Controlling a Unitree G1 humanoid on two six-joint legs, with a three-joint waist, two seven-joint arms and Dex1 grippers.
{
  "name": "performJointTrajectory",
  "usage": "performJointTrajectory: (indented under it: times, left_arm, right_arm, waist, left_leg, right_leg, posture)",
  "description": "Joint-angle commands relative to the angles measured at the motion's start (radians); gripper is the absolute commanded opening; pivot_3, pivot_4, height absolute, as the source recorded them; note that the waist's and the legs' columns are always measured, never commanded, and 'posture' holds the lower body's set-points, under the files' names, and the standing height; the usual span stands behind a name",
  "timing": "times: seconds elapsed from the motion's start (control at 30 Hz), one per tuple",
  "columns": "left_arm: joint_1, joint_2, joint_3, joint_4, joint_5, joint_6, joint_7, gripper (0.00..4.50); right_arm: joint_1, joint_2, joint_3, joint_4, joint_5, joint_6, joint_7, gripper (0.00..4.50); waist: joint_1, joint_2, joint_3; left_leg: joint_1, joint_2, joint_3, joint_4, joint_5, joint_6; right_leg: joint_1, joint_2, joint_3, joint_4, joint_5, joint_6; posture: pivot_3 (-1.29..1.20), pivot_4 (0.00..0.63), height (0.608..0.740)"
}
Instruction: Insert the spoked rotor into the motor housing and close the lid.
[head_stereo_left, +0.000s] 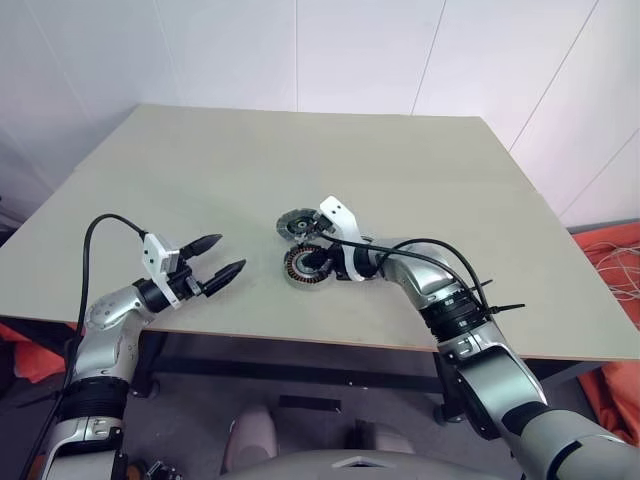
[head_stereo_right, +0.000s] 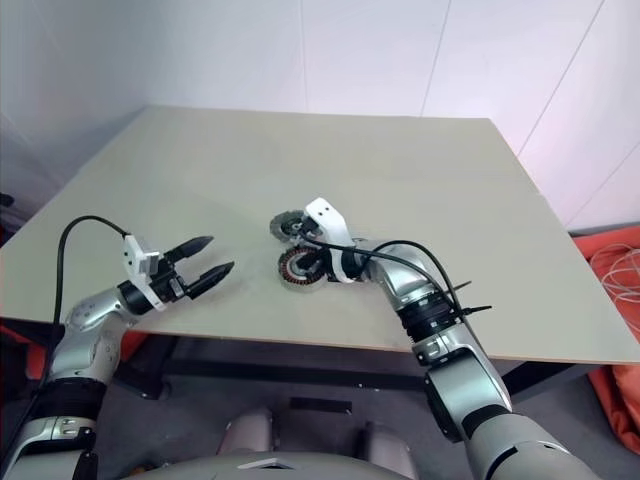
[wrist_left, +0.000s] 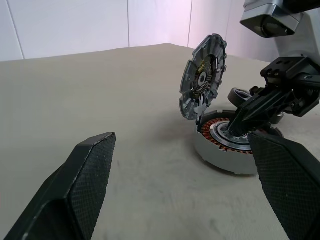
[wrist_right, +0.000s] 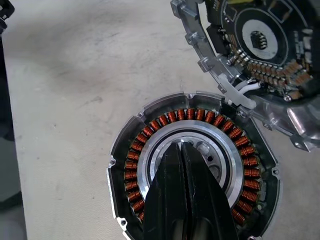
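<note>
Two grippers are seen over the pale table (head_stereo_left: 200, 160), and only one of them is at the work. The right gripper (wrist_right: 181, 150) is pinched fully closed, nothing caught between its black fingers, and its tips are set down on the silver centre of the motor housing (wrist_right: 125, 165). The housing is laid flat on the table near the front edge, a little right of the middle, its ring of copper windings plainly shown all round the closed fingertips. The lid (wrist_left: 202, 75) is stood up open on the far side of the housing, tilted back and joined to it at the rim; its inner face, with a circuit board and a row of small copper parts, is turned toward the housing. Whether the spoked rotor is already seated inside cannot be told: a silvery ring with small holes is seen in the centre, but no dark rim can be made out.

Well apart to the left, the left gripper (head_stereo_left: 218, 258) is held just above the table with its two fingers spread wide and empty, pointed across toward the housing.
</note>
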Motion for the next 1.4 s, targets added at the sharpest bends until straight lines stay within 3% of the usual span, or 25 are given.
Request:
performJointTrajectory:
  times: [0.03,0.63,0.87,1.1,1.27,1.4]
  left_arm:
    - [-0.010,0.002,0.005,-0.039,-0.008,0.003,0.004,4.50]
    - [-0.011,0.002,0.004,-0.059,-0.007,0.022,0.011,4.50]
    - [-0.006,0.000,0.006,-0.061,-0.007,0.021,0.011,4.50]
    - [-0.004,0.001,0.009,-0.050,-0.006,0.012,0.006,4.50]
    - [-0.010,0.001,0.008,-0.044,-0.004,0.010,0.005,4.50]
    - [-0.009,0.001,0.008,-0.045,-0.004,0.009,0.005,4.50]
  right_arm:
    - [-0.005,-0.013,-0.035,-0.035,0.016,0.005,0.002,0.01]
    - [0.032,-0.005,-0.096,-0.122,0.069,0.022,-0.007,0.01]
    - [0.069,-0.065,0.036,-0.067,-0.046,-0.057,0.003,0.01]
    - [0.055,-0.040,-0.017,-0.077,0.004,-0.043,-0.002,0.01]
    - [0.024,0.008,-0.124,-0.122,0.098,0.007,-0.012,0.01]
    - [0.034,-0.038,-0.126,-0.185,0.106,-0.004,0.027,0.01]
  waist:
    - [0.000,0.000,0.000]
    - [0.000,0.000,0.000]
    - [0.000,0.000,0.000]
    - [0.000,0.000,0.000]
    - [-0.001,0.000,0.000]
    - [0.001,0.000,0.000]
  left_leg:
    - [-0.001,0.000,0.000,0.000,0.000,0.000]
    - [-0.002,0.000,0.000,0.000,0.000,0.000]
    - [-0.002,0.000,0.000,0.000,0.000,0.000]
    - [0.000,0.000,0.000,-0.001,0.000,0.000]
    - [-0.002,0.000,0.000,-0.001,0.000,0.000]
    - [-0.003,0.000,0.000,-0.001,0.000,0.000]
  right_leg:
    - [-0.001,0.000,0.000,0.000,0.000,0.000]
    - [-0.002,0.000,0.000,0.000,0.000,0.000]
    - [-0.001,0.000,0.000,-0.001,0.000,0.000]
    - [-0.001,0.000,0.000,-0.001,0.000,0.001]
    - [-0.002,0.000,0.000,0.000,0.000,0.000]
    - [-0.003,0.000,0.000,-0.001,0.000,0.000]
  posture:
    - [0.00,0.000,0.740]
    - [0.00,0.000,0.740]
    - [0.00,0.000,0.740]
    - [0.00,0.000,0.740]
    - [0.00,0.000,0.740]
    - [0.00,0.000,0.740]
